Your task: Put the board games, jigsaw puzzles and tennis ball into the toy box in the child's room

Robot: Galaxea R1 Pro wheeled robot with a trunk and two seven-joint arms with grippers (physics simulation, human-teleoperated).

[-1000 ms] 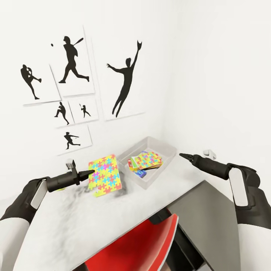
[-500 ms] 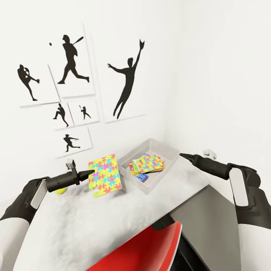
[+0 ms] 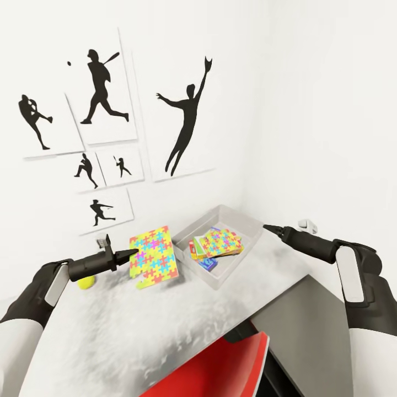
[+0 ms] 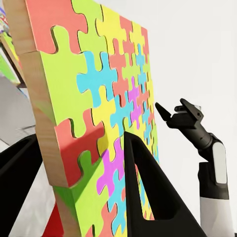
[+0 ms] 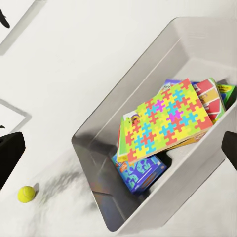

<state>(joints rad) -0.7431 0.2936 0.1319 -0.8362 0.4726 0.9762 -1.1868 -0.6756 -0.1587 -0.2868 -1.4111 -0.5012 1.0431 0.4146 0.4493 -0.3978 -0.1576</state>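
Firmly pinched: left pincer (image 3: pixel 131 252) on jigsaw puzzle (image 3: pixel 154 256)

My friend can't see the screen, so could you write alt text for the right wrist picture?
A light grey toy box sits on a pale table, holding a multicoloured jigsaw puzzle that lies on top of colourful game boxes. A small yellow-green tennis ball rests on the table outside the box.

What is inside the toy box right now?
The toy box holds a jigsaw puzzle on top of stacked board games; how many lie underneath is hidden.
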